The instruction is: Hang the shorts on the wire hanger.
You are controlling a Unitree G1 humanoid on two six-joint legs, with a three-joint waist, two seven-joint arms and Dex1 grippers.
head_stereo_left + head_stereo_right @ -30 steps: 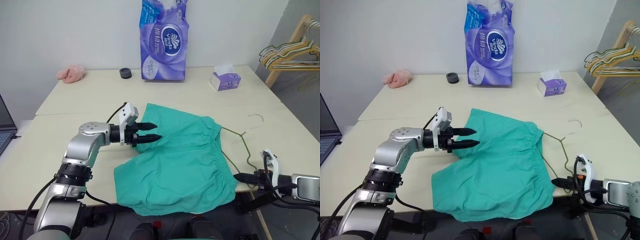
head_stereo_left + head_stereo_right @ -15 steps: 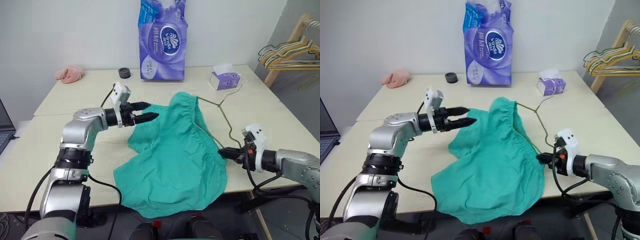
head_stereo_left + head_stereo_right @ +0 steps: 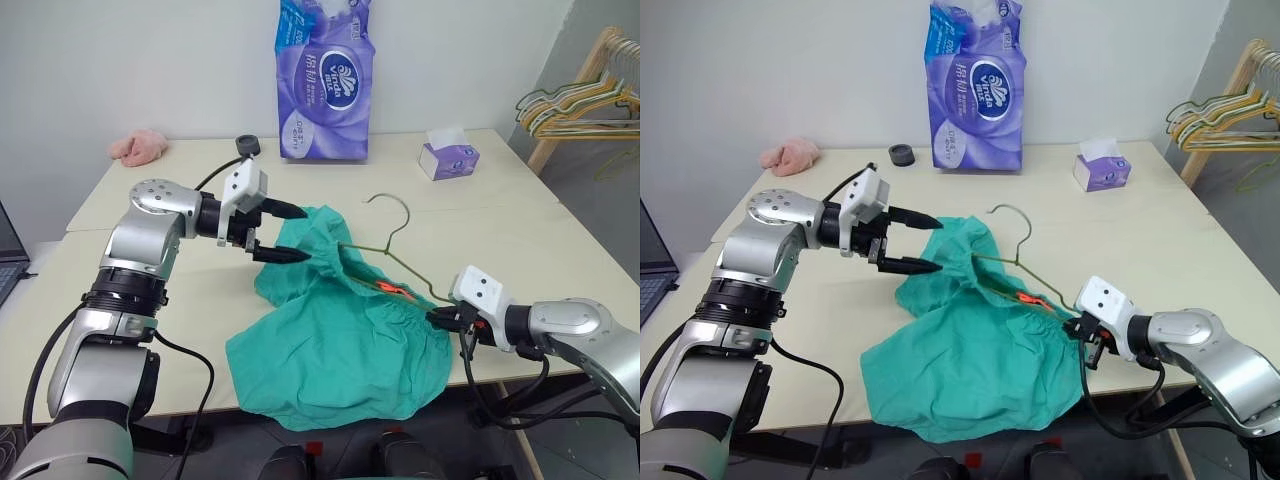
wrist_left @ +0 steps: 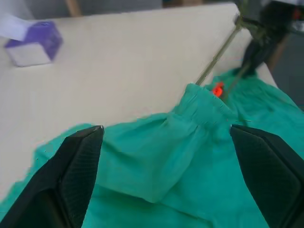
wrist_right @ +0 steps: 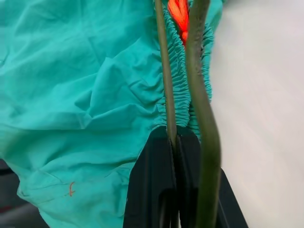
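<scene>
Since half a second ago the wire hanger [image 3: 392,262] tipped up toward centre frame — right gripper [image 3: 437,320] clenched on it and the shorts [image 3: 345,345]; left gripper [image 3: 283,232] released, gaping above them.

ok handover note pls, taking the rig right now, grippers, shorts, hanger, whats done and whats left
Left gripper: open, holding nothing, poised above the upper edge of the teal-green fabric shorts.
Right gripper: shut on the thin olive-gold wire hanger at its lower corner, next to the gathered waistband.
Shorts lie bunched on the cream table, front edge hanging over the table's near side. The hanger is tilted up, hook in the air, one wire running into the waistband folds.
Done: hanger picked up and brought to the waistband.
Left: get the shorts properly onto the hanger; they are not hanging from it yet.
</scene>
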